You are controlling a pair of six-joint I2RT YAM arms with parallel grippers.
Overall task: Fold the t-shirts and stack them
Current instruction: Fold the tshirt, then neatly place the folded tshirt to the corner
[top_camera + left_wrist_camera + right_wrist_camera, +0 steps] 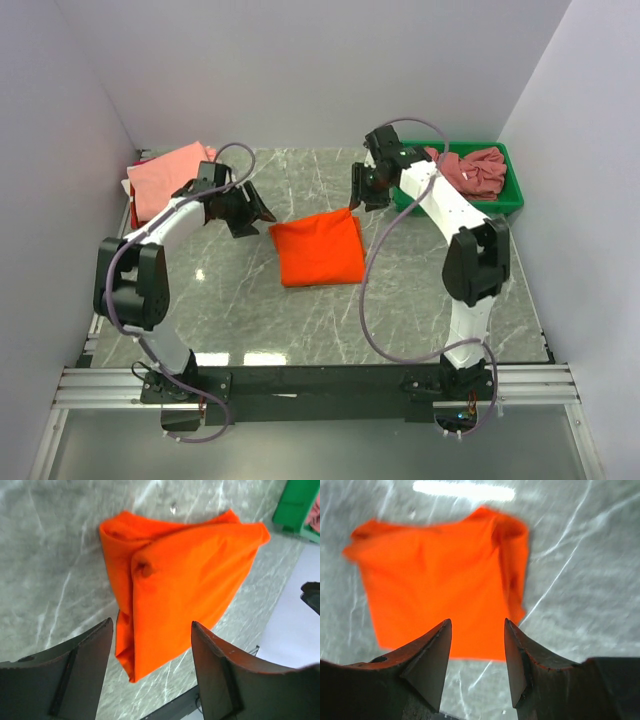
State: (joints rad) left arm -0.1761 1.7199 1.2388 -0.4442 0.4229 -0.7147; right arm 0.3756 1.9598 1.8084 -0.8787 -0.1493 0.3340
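Note:
A bright orange t-shirt [318, 250] lies folded into a rough square in the middle of the marble table. My left gripper [252, 214] hovers just off its left edge, open, nothing between the fingers. In the left wrist view the orange shirt [185, 580] lies beyond the open left gripper [152, 625]. My right gripper [358, 196] hangs above the shirt's far right corner, also open. The right wrist view shows the right gripper [477, 622] spread over the orange shirt [445, 580]. A salmon-pink t-shirt [168, 175] lies folded at the far left. Rose-mauve t-shirts [474, 170] are heaped in the bin.
A green plastic bin [512, 198] stands at the far right, its corner also in the left wrist view as the green bin [295, 505]. White walls close in the table on three sides. The arm bases sit on a metal rail [320, 385] at the near edge.

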